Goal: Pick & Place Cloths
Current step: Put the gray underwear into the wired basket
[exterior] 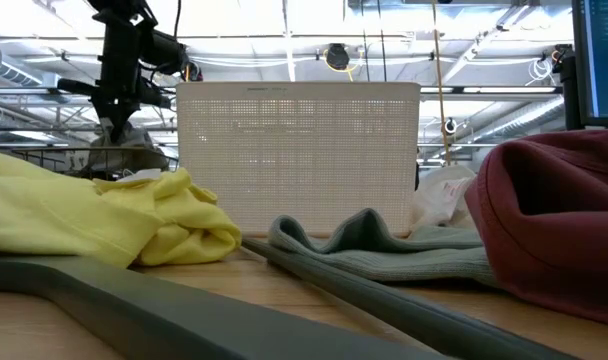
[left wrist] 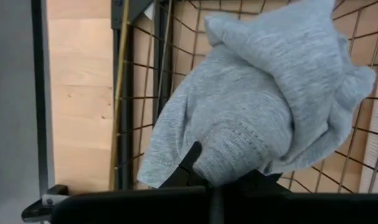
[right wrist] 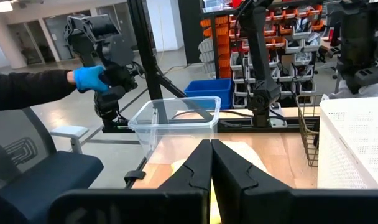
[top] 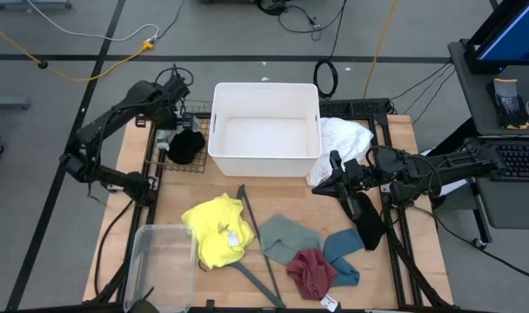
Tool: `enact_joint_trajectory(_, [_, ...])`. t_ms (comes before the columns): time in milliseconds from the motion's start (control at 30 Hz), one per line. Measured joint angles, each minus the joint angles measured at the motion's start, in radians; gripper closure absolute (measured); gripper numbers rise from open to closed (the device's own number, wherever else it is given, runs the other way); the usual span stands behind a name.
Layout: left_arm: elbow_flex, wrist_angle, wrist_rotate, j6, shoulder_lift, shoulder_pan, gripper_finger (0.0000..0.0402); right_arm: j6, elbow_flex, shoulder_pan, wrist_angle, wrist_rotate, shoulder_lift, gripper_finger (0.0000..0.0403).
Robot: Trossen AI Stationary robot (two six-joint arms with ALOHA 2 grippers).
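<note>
cloths spread over the table, grey one pinched above the wire basket

the grey cloth (left wrist: 270,93) hangs bunched from the left gripper (left wrist: 215,186), whose fingers are closed on its lower fold; it sits over the wire basket (left wrist: 145,93) at the table's far left corner. a black cloth (top: 186,146) lies in that basket, just beside the white bin (top: 264,129). the white cloth (top: 344,139) is heaped against the bin's right side, partly over the table's dark frame.

nearer the front edge, the yellow cloth (top: 217,230) lies crumpled left of centre, touching the clear plastic tub (top: 164,261). to its right come the sage green cloth (top: 289,236), the maroon cloth (top: 312,271) overlapping its corner, and the teal cloth (top: 343,252) tucked behind the maroon one. a second black cloth (top: 369,228) drapes at the right edge, below the right arm. the thin dark grey hanger (top: 251,235) lies slanted between the yellow and sage green pieces — in the low view it runs across the foreground in front of both.

the right gripper (right wrist: 211,155) hovers over the table's right side, near the white cloth, with its fingers pressed together and nothing between them.

beyond the table, the right wrist view shows a person's sleeve and a blue-gloved hand (right wrist: 89,78) holding a dark device — well apart from both arms.
</note>
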Motion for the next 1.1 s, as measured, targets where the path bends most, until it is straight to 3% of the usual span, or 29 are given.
enact_joint_trajectory(167, [-0.039,0.002,0.023,-0.028,0.02,0.0,0.0401,0.0,0.0,0.0,0.0,0.0,0.0,0.0403])
enact_joint_trajectory(633, [-0.299,0.173,0.128,-0.046,0.025,-0.001,0.0396,0.008,0.0,0.0,0.0,0.0,0.0,0.0403])
enact_joint_trajectory(967, [-0.317,0.183,0.135,-0.044,0.025,-0.002,0.0394,0.008,0.0,0.0,0.0,0.0,0.0,0.0403])
enact_joint_trajectory(1100, [-0.317,0.183,0.135,-0.033,0.025,-0.002,0.0371,0.008,0.0,0.0,0.001,0.0,0.0,0.0403])
